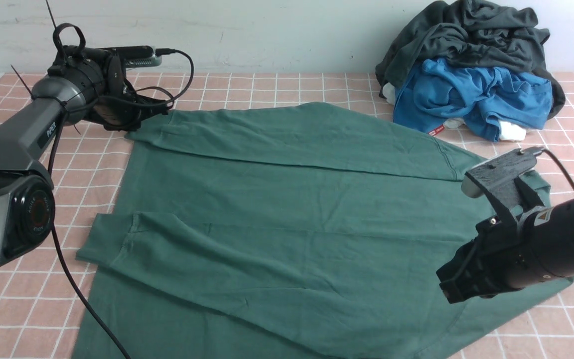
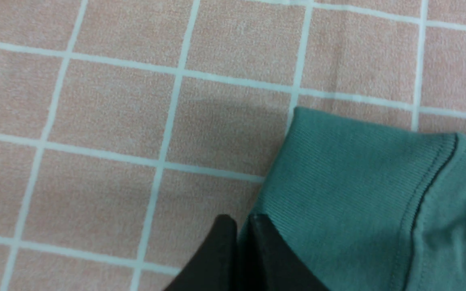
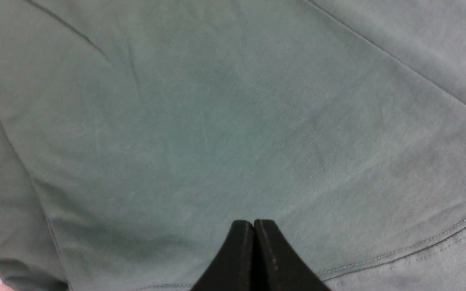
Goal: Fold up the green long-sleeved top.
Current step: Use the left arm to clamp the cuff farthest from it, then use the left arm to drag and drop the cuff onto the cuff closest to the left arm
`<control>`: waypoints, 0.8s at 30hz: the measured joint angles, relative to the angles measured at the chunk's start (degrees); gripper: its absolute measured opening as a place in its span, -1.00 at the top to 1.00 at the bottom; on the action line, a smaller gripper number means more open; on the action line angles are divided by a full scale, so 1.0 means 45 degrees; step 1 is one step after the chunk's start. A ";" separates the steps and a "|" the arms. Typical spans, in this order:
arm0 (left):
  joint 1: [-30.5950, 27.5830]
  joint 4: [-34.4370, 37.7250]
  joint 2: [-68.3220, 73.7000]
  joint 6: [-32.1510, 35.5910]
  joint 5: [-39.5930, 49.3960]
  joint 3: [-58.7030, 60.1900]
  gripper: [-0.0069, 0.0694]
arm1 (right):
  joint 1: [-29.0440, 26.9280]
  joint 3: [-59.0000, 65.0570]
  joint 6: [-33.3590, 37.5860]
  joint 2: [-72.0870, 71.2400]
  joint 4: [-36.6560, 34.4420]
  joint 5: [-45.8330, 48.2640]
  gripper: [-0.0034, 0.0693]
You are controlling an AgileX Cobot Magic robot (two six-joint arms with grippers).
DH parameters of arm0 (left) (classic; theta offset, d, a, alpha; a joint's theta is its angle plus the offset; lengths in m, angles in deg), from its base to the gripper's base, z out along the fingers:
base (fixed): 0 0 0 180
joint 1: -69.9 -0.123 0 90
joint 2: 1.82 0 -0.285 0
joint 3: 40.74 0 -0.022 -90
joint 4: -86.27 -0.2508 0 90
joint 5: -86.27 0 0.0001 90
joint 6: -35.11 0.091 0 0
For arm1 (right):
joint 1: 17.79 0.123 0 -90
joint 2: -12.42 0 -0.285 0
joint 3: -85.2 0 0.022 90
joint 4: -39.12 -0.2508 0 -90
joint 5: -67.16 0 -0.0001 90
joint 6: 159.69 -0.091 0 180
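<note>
— Starting with the left gripper [image 2: 241,220]: what is it doing?

— It is sitting at the far left corner of the green long-sleeved top [image 1: 292,199], right at the ribbed cuff [image 2: 350,169] of the sleeve that is lying folded along the top's far edge. Its two black fingers [image 2: 217,250] are pressing almost together, leaving only a sliver between them. One finger is overlapping the cuff's corner. Whether any fabric is being pinched, I cannot tell.

— And where is the top itself lying?

— It is lying spread flat on the pink checked cloth [image 1: 277,89], covering most of the cloth's middle. A second sleeve [image 1: 192,259] is lying folded across the top's near half, and its end is jutting slightly past the top's left edge.

— What about the right gripper [image 3: 253,223]?

— It is pointing down over the top's right side. Its jaws are meeting tip against tip and are gripping nothing. The right wrist view is showing only smooth green fabric under them, with a stitched seam [image 3: 419,246] running close by.

— Is anything lying beyond the top?

— Yes, just past the top's far right corner a heap of clothes is leaning against the wall [image 1: 267,30]. A dark charcoal-grey garment [image 1: 471,35] is draping over a bright blue garment [image 1: 466,94], and a scrap of white fabric [image 1: 511,132] is peeking out below the blue one.
</note>
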 joint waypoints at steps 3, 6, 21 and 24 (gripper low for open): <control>0.0015 0.0013 -0.0446 0.0588 0.0934 0.0000 0.81 | 0.0000 0.0000 0.0000 0.0000 0.0000 0.0048 0.93; 0.0177 0.0040 -0.1790 0.2020 0.3230 -0.0056 0.83 | 0.0000 0.0000 0.0011 0.0000 0.0000 0.0372 0.93; 0.0480 0.0720 -0.9206 0.3791 0.4782 1.0872 0.82 | 0.0000 0.0000 0.0036 -0.1996 0.0296 0.1004 0.93; 0.0480 0.0691 -0.9715 0.3791 0.2846 1.3033 0.80 | 0.0000 0.0000 0.0036 -0.2313 0.0143 0.0820 0.93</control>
